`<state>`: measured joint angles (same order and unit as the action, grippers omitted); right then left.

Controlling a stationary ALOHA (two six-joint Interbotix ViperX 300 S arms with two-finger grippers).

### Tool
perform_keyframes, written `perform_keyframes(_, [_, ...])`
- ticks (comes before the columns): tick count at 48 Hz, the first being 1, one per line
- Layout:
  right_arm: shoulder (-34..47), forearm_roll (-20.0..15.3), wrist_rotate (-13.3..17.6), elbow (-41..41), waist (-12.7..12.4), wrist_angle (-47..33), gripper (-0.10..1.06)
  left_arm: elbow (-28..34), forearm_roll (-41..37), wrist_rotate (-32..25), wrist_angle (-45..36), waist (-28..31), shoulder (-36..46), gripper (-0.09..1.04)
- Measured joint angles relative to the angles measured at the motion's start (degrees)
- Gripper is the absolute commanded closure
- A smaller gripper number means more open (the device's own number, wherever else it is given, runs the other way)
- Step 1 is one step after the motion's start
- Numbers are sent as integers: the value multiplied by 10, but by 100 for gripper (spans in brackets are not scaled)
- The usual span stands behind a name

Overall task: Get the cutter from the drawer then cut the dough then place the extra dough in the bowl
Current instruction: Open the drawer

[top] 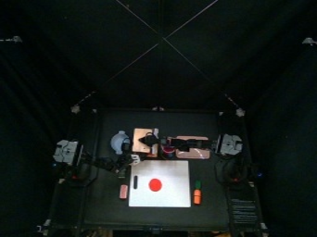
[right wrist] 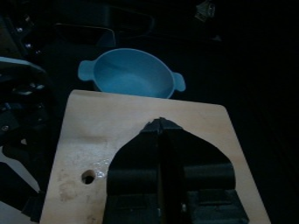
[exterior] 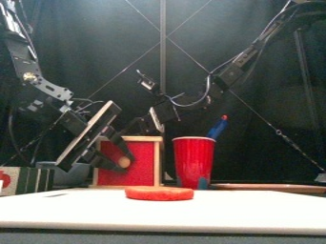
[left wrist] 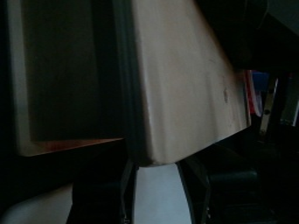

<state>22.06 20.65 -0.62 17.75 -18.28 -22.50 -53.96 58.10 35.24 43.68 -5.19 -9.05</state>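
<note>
The left arm bends down from the left. Its gripper (exterior: 117, 155) is tilted toward the red drawer front (exterior: 137, 164) of the wooden box (right wrist: 100, 131), and the left wrist view shows its jaws spread at the box's edge. The right gripper (right wrist: 163, 131) hangs over the box's top with its jaws pressed together. The right wrist view shows the blue-grey bowl (right wrist: 128, 72) beside the box. The front view shows the red dough disc (exterior: 159, 193) lying on the white cutting board (exterior: 166, 214), apart from both grippers.

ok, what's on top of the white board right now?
Just the flat red dough disc near the middle of the white board. Its underside and the board beneath it are covered.
</note>
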Motion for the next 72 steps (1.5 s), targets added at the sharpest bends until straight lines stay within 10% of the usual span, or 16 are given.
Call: perform_keyframes(72, [0,1,0,-11,-15,24,94,-8,11,3,-46,-102,16,30])
